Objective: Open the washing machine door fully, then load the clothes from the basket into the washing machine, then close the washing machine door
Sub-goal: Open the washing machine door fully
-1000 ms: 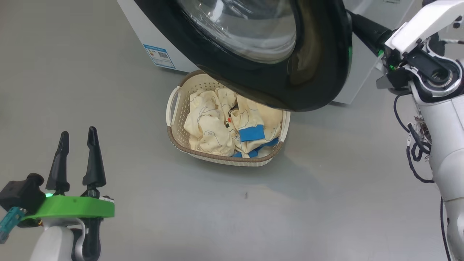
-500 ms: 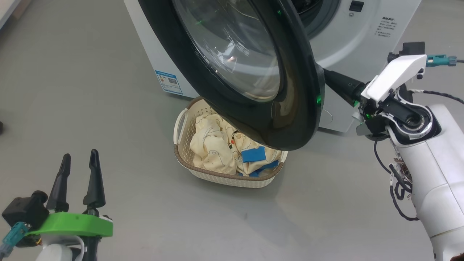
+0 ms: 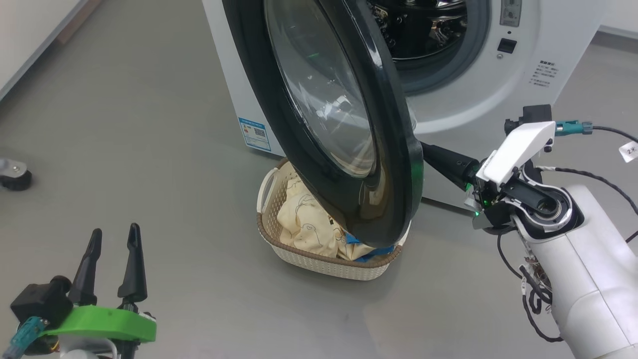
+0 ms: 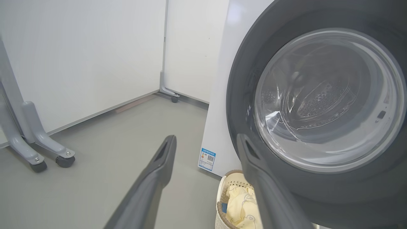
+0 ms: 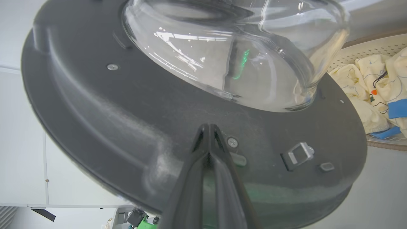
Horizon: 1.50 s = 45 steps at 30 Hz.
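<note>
Two dark fingers point(image 3: 132, 264) of the left gripper point(image 3: 114, 232) stood parted at the near lower left of the head view. They held nothing and were well apart from the work, much as they had been a second before. Farther in, the right gripper point(image 5: 208, 127) had its fingers pressed together with nothing between them. Their tips rested against the inner face of the washing machine door point(image 3: 324, 99), just below the glass bowl point(image 5: 222, 47).

The basket point(image 3: 319, 262) sat on the floor point(image 3: 149, 149) just in front of the washing machine point(image 3: 548, 45), near its blue label point(image 3: 255, 133). The clothes point(image 3: 309, 224) all lay inside it, partly hidden beneath the door's lower rim.

Over that second the whole head view had shifted, so the camera itself had moved. Even so, the door stood differently against the machine. Before, it had shown broad and covered the opening; now it showed narrower, at a slant, and the steel drum point(image 3: 423, 25) lay open to view behind it. I judged that the door had swung wider under the right gripper's push.

For the task, that put the opening step well along but probably not finished. The door hung over the basket and would likely need more swing before the clothes could be lifted out freely. Loading had not begun.
</note>
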Tool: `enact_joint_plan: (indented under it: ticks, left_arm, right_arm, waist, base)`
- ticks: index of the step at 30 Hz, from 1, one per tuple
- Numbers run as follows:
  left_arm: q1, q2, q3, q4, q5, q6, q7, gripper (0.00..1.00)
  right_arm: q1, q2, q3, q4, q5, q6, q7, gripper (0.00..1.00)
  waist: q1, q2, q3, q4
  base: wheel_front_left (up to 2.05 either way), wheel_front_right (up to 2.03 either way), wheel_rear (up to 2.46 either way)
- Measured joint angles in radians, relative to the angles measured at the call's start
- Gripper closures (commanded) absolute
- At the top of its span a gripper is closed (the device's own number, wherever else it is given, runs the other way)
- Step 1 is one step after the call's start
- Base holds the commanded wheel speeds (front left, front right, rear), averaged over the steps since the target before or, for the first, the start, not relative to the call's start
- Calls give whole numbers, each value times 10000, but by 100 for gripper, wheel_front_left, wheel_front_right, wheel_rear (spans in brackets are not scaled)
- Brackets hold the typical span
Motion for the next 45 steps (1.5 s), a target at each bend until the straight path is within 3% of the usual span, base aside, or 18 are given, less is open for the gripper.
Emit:
enact_joint_plan:
  ticks: [21, 45]
  left_arm:
    - [238, 255, 2, 88, -2, 0, 0, 0]
    - [334, 318, 184, -50, -2, 0, 0, 0]
  right_arm:
    - [866, 639, 368, -614, 255, 0, 167, 100]
    - [864, 836, 552, -621, 251, 0, 305, 100]
  waist:
    - [0, 0, -433, 1342]
    - [0, 0, -395, 1411]
  base:
    - [0, 0, 0]
    - [0, 0, 0]
